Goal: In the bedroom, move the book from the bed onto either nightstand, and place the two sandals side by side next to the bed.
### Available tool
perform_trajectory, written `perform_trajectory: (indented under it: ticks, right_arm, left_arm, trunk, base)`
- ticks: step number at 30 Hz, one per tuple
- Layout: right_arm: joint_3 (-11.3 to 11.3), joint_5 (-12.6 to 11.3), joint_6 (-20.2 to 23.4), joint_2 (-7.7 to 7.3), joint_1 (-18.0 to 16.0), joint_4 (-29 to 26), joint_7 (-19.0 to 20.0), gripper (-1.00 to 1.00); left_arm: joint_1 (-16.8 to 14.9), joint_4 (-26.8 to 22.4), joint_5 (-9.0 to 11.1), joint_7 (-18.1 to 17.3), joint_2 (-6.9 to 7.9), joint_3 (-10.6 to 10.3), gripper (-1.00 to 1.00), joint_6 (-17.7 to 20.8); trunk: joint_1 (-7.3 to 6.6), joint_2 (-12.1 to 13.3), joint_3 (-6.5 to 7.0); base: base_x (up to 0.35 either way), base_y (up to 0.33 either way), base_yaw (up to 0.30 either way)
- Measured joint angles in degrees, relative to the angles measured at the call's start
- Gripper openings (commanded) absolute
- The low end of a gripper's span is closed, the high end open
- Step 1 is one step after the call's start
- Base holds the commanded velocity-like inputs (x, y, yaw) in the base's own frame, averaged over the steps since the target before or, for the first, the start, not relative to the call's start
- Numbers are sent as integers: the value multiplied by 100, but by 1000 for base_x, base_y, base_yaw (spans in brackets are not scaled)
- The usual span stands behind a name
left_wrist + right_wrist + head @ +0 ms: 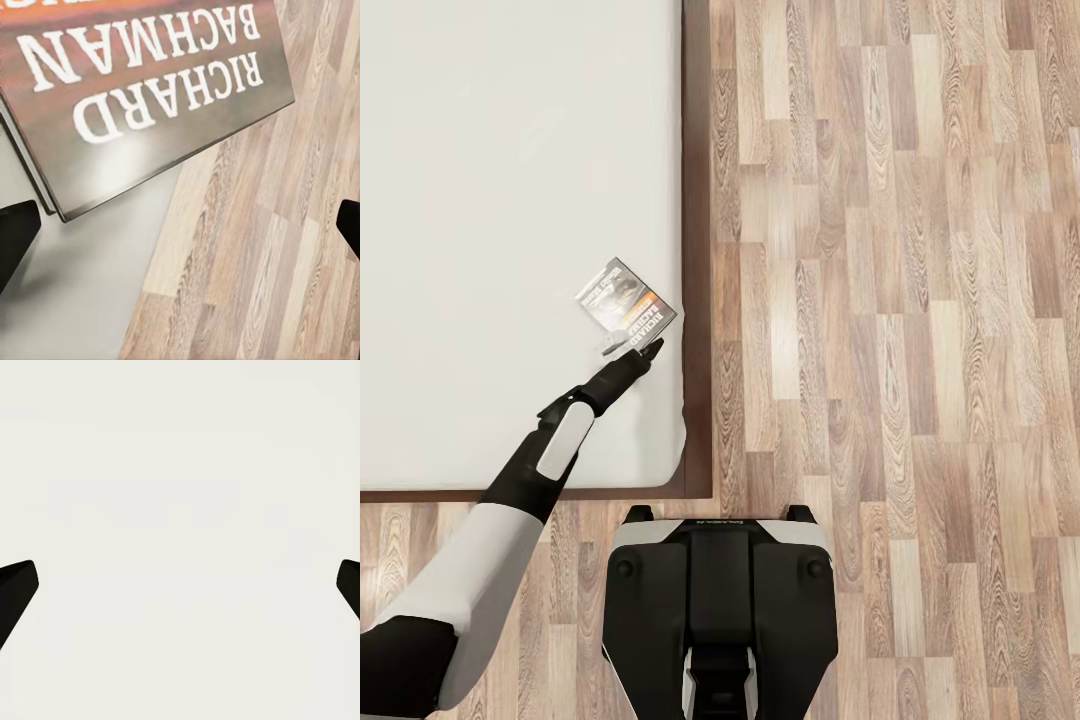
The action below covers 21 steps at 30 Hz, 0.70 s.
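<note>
Book point(625, 304): thin, light, stiff paperback lying flat near the bed's point(697, 200) right edge. Left gripper point(641, 349), jaws spread, should pinch its overhanging corner.

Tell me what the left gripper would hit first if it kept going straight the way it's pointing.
Most likely the book. The left gripper points along the bed toward the book's near edge, jaws open, the cover just ahead in the wrist view. Whether it meets the edge or slides over is unclear.

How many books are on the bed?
1. The book lies flat near the mattress's right edge, just ahead of the left claw. The rest of the bed in view is bare; more may lie outside the picture.
</note>
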Motion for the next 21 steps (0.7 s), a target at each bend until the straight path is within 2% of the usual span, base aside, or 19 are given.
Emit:
perform_trajectory:
  ticks: [21]
  right_arm:
    - [4,1,0,0,0,0,0,100]
  left_arm:
    - [-14,-11,-5,17,-2,1,100,1]
  trunk:
    - [0,0,0]
  base:
    - [0,0,0]
